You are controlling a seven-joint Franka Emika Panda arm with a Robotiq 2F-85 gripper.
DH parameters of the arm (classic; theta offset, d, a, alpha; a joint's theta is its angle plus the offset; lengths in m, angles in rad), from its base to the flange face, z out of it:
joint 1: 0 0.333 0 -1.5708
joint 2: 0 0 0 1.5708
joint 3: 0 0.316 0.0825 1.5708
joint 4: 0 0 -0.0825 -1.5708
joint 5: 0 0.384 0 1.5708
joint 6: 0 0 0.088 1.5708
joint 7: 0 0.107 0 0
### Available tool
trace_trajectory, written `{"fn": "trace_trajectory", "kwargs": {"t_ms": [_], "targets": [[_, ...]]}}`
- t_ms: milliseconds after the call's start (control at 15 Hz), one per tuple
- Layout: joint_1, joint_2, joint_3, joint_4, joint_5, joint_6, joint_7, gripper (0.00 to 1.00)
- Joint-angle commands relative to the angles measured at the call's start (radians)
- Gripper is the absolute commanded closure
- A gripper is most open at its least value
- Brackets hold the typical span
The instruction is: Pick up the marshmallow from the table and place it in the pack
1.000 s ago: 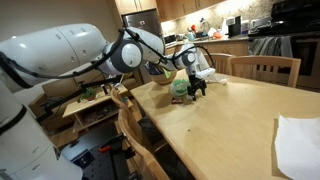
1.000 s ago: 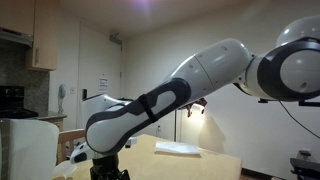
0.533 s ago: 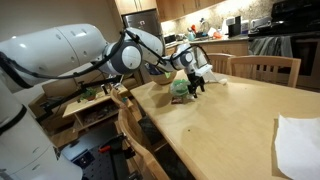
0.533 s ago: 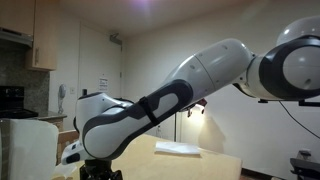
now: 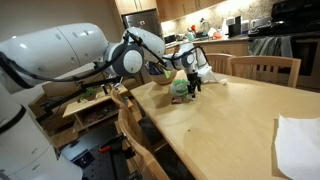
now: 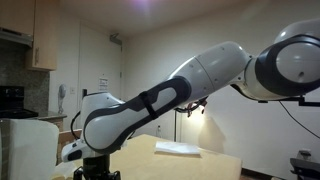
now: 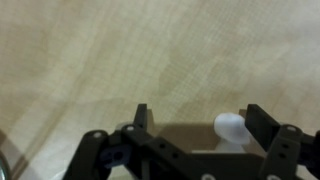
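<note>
In the wrist view my gripper (image 7: 200, 115) is open, close above the light wooden table (image 7: 90, 60). A small white marshmallow (image 7: 230, 127) lies on the table between the fingers, close to the right finger. I cannot tell whether it touches that finger. In an exterior view the gripper (image 5: 194, 87) is low over the far end of the table, right beside a clear and green pack (image 5: 180, 87). The marshmallow is too small to make out there. In the other exterior view the arm (image 6: 190, 85) fills most of the picture and the gripper's fingers are out of view.
A white paper sheet (image 5: 298, 140) lies at the table's near right corner. Wooden chairs stand at the far side (image 5: 265, 68) and the near left side (image 5: 130, 125). A cluttered low shelf (image 5: 95, 100) stands to the left, with kitchen counters behind.
The gripper has shifted slightly left, closer to the pack, and stays low over the table. The fingers are still open.
</note>
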State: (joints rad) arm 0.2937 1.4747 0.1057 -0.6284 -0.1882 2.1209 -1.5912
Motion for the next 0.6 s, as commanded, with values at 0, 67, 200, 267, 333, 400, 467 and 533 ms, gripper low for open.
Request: {"fn": "trace_trajectory", "kwargs": {"t_ms": [0,67,200,267,333,400,467,533], "targets": [[-0.022,0.002,0.032,0.0,0.043,-0.032,-0.078,0.0],[-0.025,0.003,0.036,0.004,0.053,-0.054,-0.088,0.0],[-0.024,0.004,0.035,0.011,0.066,-0.104,-0.086,0.0],[-0.023,0.005,0.034,0.013,0.07,-0.128,-0.089,0.0],[-0.022,0.005,0.033,0.016,0.075,-0.15,-0.08,0.0],[-0.022,0.005,0.033,0.018,0.078,-0.168,-0.081,0.0],[-0.021,0.005,0.033,0.019,0.08,-0.181,-0.08,0.0],[-0.021,0.005,0.033,0.02,0.081,-0.19,-0.076,0.0]]}}
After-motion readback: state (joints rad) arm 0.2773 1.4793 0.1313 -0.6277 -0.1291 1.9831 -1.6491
